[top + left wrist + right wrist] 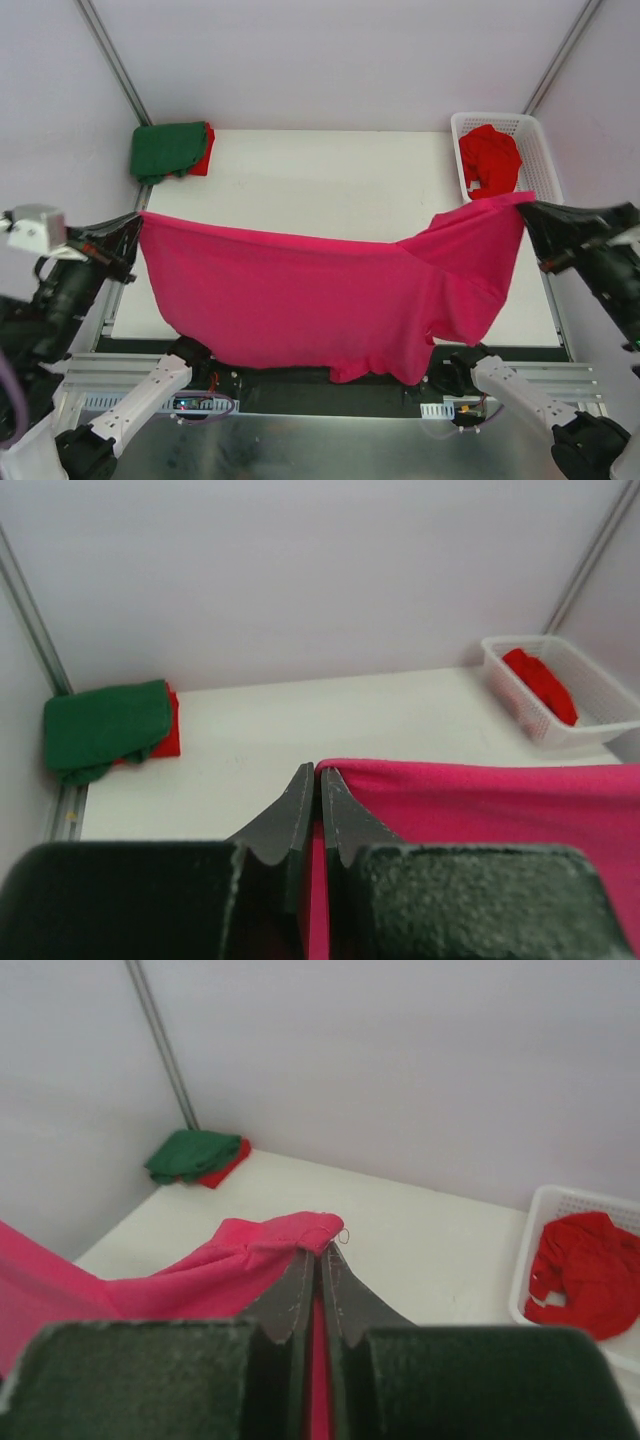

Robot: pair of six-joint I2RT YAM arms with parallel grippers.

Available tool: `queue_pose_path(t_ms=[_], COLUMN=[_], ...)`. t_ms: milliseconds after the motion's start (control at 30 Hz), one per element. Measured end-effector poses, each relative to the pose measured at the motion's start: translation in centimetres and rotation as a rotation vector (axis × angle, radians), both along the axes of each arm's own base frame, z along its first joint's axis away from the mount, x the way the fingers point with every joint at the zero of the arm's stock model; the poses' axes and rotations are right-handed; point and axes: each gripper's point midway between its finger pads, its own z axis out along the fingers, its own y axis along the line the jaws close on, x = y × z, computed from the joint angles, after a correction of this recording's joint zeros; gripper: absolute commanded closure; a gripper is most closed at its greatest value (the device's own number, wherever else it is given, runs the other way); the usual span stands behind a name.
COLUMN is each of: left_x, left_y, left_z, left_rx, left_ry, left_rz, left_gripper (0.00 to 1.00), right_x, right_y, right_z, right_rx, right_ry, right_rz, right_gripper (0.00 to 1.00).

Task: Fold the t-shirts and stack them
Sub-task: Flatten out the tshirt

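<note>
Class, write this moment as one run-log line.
left gripper: shut on pink t-shirt; right gripper: shut on pink t-shirt; state: spread between both grippers

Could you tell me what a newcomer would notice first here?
The magenta-pink t-shirt hangs spread across the near half of the table, its ends pinched in the shut jaws of the left arm and right arm. Far left lies a folded dark green t-shirt with a red one beside it; far right, a white basket holds a crumpled red t-shirt.
</note>
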Motion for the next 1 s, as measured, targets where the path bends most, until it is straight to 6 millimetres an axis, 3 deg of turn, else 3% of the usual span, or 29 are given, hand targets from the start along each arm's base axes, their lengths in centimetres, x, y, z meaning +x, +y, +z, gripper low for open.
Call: queue_pose_path(t_ms=[167, 300, 400, 467, 567, 700, 867, 1000], left_x=[6.8, 12.0, 14.8, 15.3, 14.0, 8.4, -2.8, -10.2], left_y=[-1.5, -3.1, -4.1, -4.4, -4.1, -2.2, 1.2, 3.0], left_z=[-4.2, -6.0, -6.3, -5.9, -3.5, 1.2, 6.0, 6.6], left_rx=[0.106, 0.194, 0.239, 0.247, 0.221, 0.136, -0.020, -0.127], left_ry=[0.120, 0.171, 0.186, 0.182, 0.132, 0.005, -0.195, -0.305], left_rz=[0.080, 0.110, 0.116, 0.112, 0.101, 0.073, -0.002, -0.089], left_gripper=[1.00, 1.00, 1.00, 1.00, 1.00, 1.00, 1.00, 1.00], right_x=[8.4, 14.9, 17.8, 18.0, 16.2, 10.4, 0.1, -6.6], right_y=[2.1, 3.7, 4.6, 4.7, 4.2, 2.0, -1.8, -4.0], right_z=[-4.9, -7.9, -9.3, -9.2, -6.7, -2.6, 2.4, 4.5], right_rx=[-0.137, -0.249, -0.302, -0.307, -0.269, -0.186, -0.055, 0.024], right_ry=[0.162, 0.253, 0.298, 0.301, 0.243, 0.114, -0.098, -0.234], right_rz=[-0.114, -0.188, -0.207, -0.203, -0.184, -0.154, -0.093, -0.039], right_gripper=[0.99, 0.99, 0.99, 0.99, 0.99, 0.99, 0.99, 0.99])
